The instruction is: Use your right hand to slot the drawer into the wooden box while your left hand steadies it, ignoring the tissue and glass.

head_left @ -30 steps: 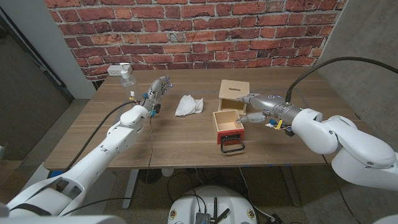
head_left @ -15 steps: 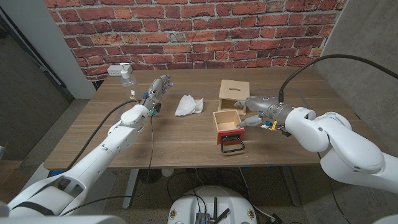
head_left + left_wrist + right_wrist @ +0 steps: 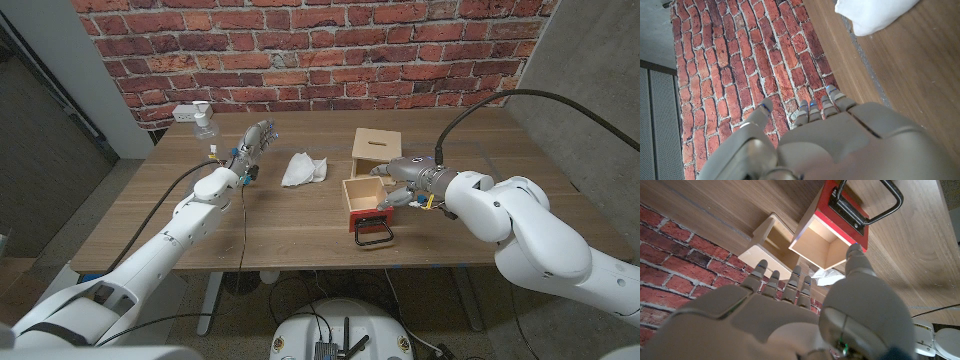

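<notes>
The wooden box (image 3: 376, 152) stands right of the table's middle, its open side facing the near edge. Just in front of it lies the drawer (image 3: 365, 200), apart from the box, with a red front and a black handle (image 3: 373, 233). My right hand (image 3: 399, 181) is at the drawer's right rear corner, fingers spread, thumb by its right wall, holding nothing. From the right wrist, that hand (image 3: 790, 315) reaches over the drawer (image 3: 822, 242) toward the box (image 3: 765, 240). My left hand (image 3: 255, 140) stands far left of the box, fingers stretched out, empty.
A crumpled white tissue (image 3: 303, 168) lies between my left hand and the box, and its edge shows in the left wrist view (image 3: 875, 15). A clear pump bottle (image 3: 205, 122) and a white socket (image 3: 182, 113) stand at the back left. A brick wall (image 3: 320, 45) backs the table.
My right hand has moved left, closing in on the drawer's right rear corner. The drawer, the box and my left hand have stayed where they were.
</notes>
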Robot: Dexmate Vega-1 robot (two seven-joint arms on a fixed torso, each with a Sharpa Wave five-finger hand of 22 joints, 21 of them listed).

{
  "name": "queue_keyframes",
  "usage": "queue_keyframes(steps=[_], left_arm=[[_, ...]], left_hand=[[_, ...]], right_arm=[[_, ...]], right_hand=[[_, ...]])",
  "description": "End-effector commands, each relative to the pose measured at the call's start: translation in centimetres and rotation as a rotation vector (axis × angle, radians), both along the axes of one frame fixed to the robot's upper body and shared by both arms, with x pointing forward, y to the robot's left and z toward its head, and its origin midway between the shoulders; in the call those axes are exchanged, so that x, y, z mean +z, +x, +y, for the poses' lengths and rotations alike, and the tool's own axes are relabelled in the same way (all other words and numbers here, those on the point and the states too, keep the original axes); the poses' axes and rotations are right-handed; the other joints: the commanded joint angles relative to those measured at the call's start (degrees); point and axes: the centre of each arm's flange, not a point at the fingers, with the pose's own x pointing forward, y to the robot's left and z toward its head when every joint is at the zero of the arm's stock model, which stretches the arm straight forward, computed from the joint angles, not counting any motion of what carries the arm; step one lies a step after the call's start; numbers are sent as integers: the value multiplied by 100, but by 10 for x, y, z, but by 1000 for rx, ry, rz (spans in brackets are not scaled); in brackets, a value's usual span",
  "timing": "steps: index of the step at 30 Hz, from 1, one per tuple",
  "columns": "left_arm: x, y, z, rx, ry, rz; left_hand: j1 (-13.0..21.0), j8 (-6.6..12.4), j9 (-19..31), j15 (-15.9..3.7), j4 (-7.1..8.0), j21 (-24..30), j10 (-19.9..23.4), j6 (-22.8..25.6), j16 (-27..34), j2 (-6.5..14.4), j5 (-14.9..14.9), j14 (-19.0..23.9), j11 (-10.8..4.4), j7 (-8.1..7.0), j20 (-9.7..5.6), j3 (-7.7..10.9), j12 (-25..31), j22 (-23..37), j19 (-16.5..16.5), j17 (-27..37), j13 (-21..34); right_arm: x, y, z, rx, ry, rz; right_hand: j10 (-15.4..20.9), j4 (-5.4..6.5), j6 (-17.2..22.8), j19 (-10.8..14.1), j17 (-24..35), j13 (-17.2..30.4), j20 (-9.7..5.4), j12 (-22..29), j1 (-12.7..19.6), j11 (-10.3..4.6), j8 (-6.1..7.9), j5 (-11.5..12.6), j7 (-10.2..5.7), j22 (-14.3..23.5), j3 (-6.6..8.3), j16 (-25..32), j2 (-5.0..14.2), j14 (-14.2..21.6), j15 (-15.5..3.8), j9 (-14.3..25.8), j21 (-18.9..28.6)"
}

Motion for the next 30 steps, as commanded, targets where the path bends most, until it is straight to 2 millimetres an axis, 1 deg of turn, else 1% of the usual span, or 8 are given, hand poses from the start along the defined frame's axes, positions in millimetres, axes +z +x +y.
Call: queue_keyframes(steps=[1,5,10,16,17,19,22,30], left_arm=[[-2,2,1,-11,-3,1],[-4,2,2,-15,-5,2],[-6,3,2,-16,-4,8],[-8,3,4,-20,-9,8],[-8,4,4,-18,-8,11],[-9,4,4,-19,-9,14],[-11,5,3,-24,-8,20],[-12,7,3,-31,-9,24]], left_hand=[[-42,12,33,23,-7,11,10,65,9,339,-2,28,-11,-10,-261,44,33,19,-5,18,27],[-45,10,33,22,-9,12,14,65,8,338,-2,29,-12,-8,-260,50,33,19,-4,18,27],[-48,10,34,23,-12,12,17,67,6,339,-3,26,-6,-8,-262,57,32,19,-3,18,27],[-51,8,34,26,-15,13,13,66,6,340,-3,28,2,-7,-263,64,29,20,-3,18,27],[-52,7,34,27,-15,13,14,65,7,341,-3,29,4,-11,-262,65,29,20,-2,18,27],[-54,7,34,23,-15,14,17,66,6,342,-3,26,2,-7,-262,69,30,20,-1,19,27],[-56,7,34,23,-16,13,15,66,5,344,-3,24,-7,-5,-261,74,28,20,-4,19,27],[-59,6,35,21,-20,15,16,68,5,347,-3,26,-1,-6,-259,85,26,20,-1,18,28]], right_arm=[[-4,6,21,-12,-29,26],[-7,7,26,-20,-42,29],[-10,7,32,-11,-49,16],[-12,8,37,-16,-60,11],[-13,8,38,-17,-60,11],[-14,9,39,-16,-59,16],[-16,9,40,-18,-56,19],[-18,14,42,-25,-57,13]], right_hand=[[11,-9,51,-15,-2,23,41,3,107,-72,19,-19,-39,17,67,53,-26,-24,-12,31,-26],[30,-6,50,-40,-2,26,40,3,177,-104,17,-26,-48,17,97,56,-30,-26,-15,31,-29],[114,35,184,128,11,41,-75,-2,394,-161,57,-73,-96,17,178,206,-78,289,-308,29,39],[162,53,252,183,26,47,-84,2,438,-192,76,-88,-134,17,193,255,-98,378,-345,28,49],[177,58,255,220,31,49,-96,4,452,-194,75,-89,-138,17,200,274,-96,415,-385,28,60],[266,65,318,364,50,59,-173,16,530,-244,88,-105,-171,20,229,365,-110,596,-607,26,89],[301,80,395,505,74,68,-260,8,578,-253,106,-118,-204,22,244,469,-128,810,-770,25,112],[521,92,595,779,123,85,-427,53,676,-299,153,-134,-277,24,264,694,-168,1285,-1040,24,138]])
